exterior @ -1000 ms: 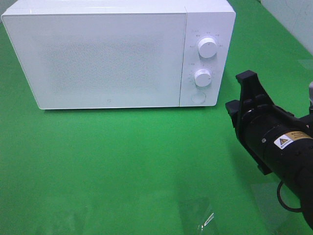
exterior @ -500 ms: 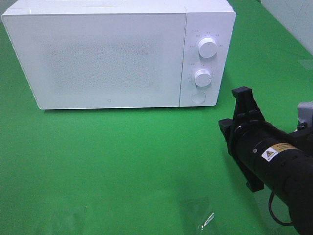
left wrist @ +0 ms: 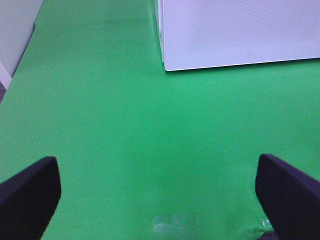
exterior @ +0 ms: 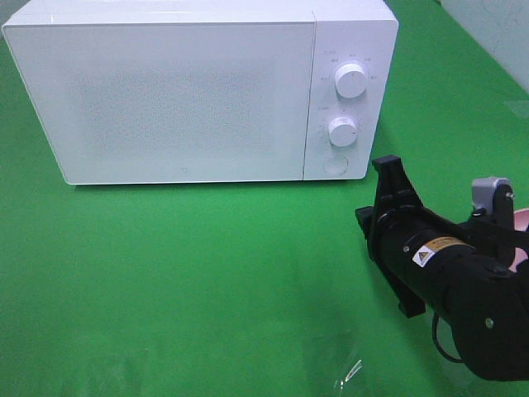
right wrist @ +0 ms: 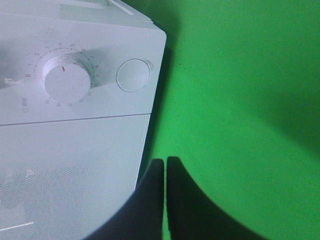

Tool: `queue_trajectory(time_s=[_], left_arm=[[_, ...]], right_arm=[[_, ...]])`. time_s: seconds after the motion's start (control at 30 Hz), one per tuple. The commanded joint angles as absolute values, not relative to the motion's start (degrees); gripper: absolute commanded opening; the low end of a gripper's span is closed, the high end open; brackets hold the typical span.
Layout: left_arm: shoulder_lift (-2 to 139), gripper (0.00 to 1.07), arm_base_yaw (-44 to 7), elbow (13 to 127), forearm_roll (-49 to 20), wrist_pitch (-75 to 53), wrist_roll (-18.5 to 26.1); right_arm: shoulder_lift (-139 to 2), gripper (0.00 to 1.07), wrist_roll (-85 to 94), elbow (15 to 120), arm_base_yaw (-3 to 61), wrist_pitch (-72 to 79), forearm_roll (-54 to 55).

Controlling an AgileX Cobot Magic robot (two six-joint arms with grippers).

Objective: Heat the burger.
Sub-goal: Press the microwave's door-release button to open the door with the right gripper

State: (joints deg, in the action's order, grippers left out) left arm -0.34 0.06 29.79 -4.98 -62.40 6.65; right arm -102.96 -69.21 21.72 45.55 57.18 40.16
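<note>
Right wrist view: right gripper pinched shut, empty, just before microwave. Left gripper spread wide, empty, well off microwave's front. Burger unseen anywhere. Likely step: push round button squarely, gently, without shoving microwave.

The high camera looks down from the front over the microwave and cloth. The left wrist camera looks low along the cloth, with the microwave well ahead of the left gripper. The right wrist camera, rolled sideways, sits close, its dial just ahead of the right gripper; all views share the microwave's front.
</note>
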Motion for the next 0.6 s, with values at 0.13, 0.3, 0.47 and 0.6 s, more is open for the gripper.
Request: queue_trajectory(time_s=[0.13, 0.3, 0.47, 0.6], left_arm=[[-1.32, 0.98, 0.00, 29.62, -4.93, -61.36, 6.65], [-1.32, 0.98, 0.00, 29.62, -4.93, -61.36, 6.65], [-1.32, 0.98, 0.00, 29.62, -4.93, -61.36, 6.65], [-1.32, 0.98, 0.00, 29.62, -4.93, -61.36, 6.65]], right_arm=[[-106.11, 0.00, -69.96, 25.61, 42.00, 54.55, 36.04], [-110.12, 0.00, -70.24, 29.91, 38.16, 53.92, 33.29], [-113.62, 0.00, -70.99, 34.21, 33.86, 53.06, 30.37], [-115.22, 0.00, -71.79, 36.15, 32.37, 52.71, 29.05]])
